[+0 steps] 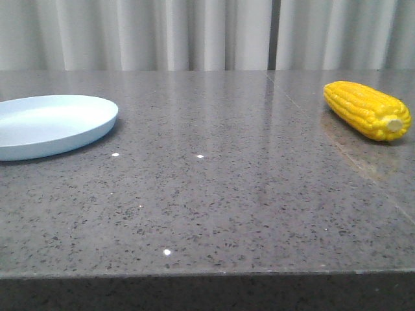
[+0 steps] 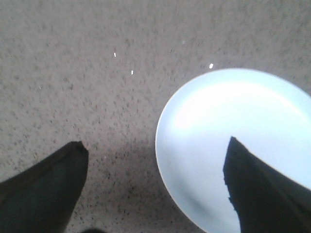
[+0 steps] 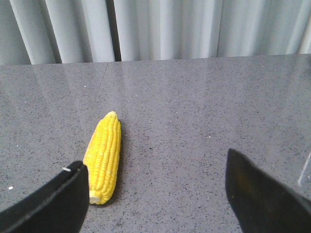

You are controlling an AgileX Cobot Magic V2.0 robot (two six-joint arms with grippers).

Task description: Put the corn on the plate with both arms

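Note:
The bright yellow corn [image 1: 366, 109] lies on the grey speckled table at the far right, its pale stub end toward me. In the right wrist view the corn [image 3: 104, 155] lies just ahead of one black finger [image 3: 53, 201]. My right gripper [image 3: 155, 167] is open and empty above the table. The pale light-blue plate [image 1: 48, 123] sits empty at the far left. In the left wrist view the plate [image 2: 228, 131] lies below my open, empty left gripper [image 2: 155, 145], with one finger [image 2: 257, 189] over it. Neither gripper shows in the front view.
The table's front edge [image 1: 207, 275] runs across the bottom of the front view. Pale pleated curtains [image 1: 207, 32] hang behind the table. A thin seam [image 1: 305, 110] crosses the tabletop near the corn.

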